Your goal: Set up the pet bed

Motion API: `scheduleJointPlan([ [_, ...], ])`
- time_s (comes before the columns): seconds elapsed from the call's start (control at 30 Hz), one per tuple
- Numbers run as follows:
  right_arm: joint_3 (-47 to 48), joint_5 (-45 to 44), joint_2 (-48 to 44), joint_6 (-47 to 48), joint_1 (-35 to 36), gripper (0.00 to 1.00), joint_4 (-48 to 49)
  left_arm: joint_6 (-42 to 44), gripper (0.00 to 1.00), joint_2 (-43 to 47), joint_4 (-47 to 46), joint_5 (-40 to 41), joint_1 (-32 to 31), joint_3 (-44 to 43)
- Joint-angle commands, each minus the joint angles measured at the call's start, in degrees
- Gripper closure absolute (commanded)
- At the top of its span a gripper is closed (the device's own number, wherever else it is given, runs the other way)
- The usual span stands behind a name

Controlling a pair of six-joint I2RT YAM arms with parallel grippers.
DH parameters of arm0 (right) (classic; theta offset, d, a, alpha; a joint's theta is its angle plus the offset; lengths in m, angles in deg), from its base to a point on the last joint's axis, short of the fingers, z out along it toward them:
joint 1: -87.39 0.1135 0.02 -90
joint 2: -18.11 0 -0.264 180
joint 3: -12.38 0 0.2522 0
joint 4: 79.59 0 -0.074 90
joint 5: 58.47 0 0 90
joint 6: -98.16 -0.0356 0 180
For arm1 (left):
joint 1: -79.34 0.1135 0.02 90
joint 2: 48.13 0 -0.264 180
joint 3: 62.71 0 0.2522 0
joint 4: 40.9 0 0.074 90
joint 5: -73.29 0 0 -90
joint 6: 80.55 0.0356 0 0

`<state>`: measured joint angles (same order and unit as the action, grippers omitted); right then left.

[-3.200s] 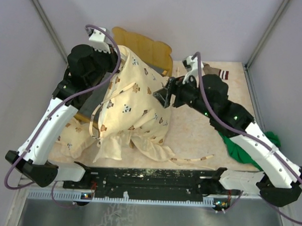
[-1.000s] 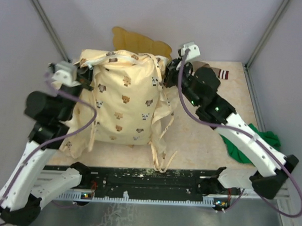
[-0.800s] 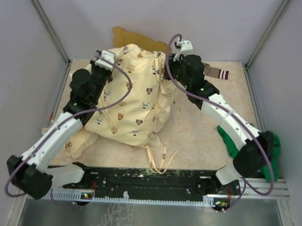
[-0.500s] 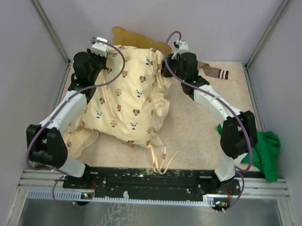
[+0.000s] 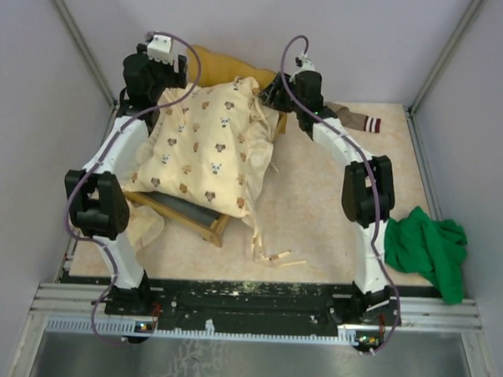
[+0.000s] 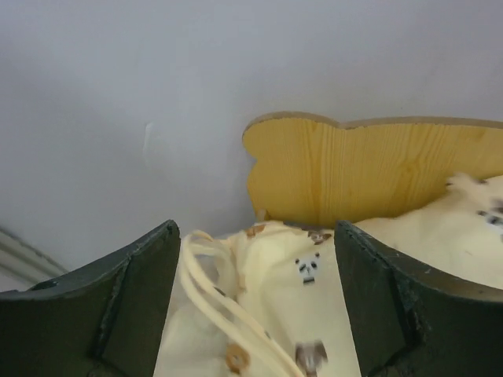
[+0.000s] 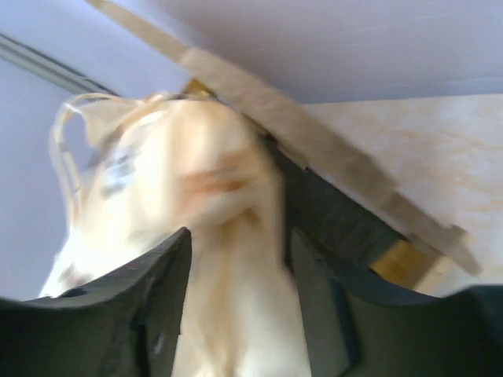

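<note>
Quilt [image 5: 207,149] draped over the pet bed [image 5: 192,219], whose foot-end corner shows bare, opposite the headboard [image 6: 369,169]. Both arms reach to the headboard end. The left gripper [image 6: 255,236] stands wide open and empty above one quilt corner and its ties [image 6: 212,275], just short of the headboard. The right gripper [image 7: 238,243] has its jaws apart, with the other corner loose between them. Letting go looks best done by lifting both grippers straight up, clear of the ties, so nothing snags and drags the cover askew. The bare foot corner probably needs covering afterwards.

Blurred quilt [image 7: 196,157] inside parted hand [image 7: 240,236], pet bed [image 7: 314,137] behind
</note>
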<state>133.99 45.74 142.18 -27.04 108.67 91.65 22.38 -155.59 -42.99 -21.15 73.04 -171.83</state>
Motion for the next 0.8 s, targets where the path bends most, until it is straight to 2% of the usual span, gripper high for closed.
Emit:
scheduleJointPlan([
  [0.0,6.79,-5.31,-4.69,3.79,-1.33,0.38,-11.71,-8.54,0.15,8.85,13.97,6.52,0.07,-0.13],
  [0.1,4.91,-9.12,-9.79,6.25,-1.76,0.28,-19.96,-13.66,0.15,15.43,24.53,10.52,0.07,3.29],
  [0.2,-1.36,-10.83,-14.86,6.03,-1.77,0.27,-23.78,-17.3,0.17,21.15,34.78,14.65,-0.02,6.63],
  [0.27,-7.13,-11.69,-18.59,2.68,-1.34,0.28,-24.21,-20.54,0.19,26.42,37.87,16.24,-0.13,12.14],
  [0.37,-18.06,-14.52,-24.73,-4.27,-0.36,0.31,-20.89,-30.42,0.24,35.79,38.36,18.44,-0.46,22.35],
  [0.43,-25.41,-15.65,-28.41,-9.39,0.15,0.33,-17.4,-35.02,0.24,41.24,39.22,17.74,-0.99,27.81],
  [0.57,-38.75,-15.81,-33.92,-16.57,2.35,0.37,-7.9,-38.39,0.21,49.45,39.85,16.17,-1.17,36.03],
  [0.77,-44.93,-12.32,-33.73,-19.0,5.25,0.38,0.43,-45.06,0.17,52.47,36.64,13.04,-1.16,44.07],
])
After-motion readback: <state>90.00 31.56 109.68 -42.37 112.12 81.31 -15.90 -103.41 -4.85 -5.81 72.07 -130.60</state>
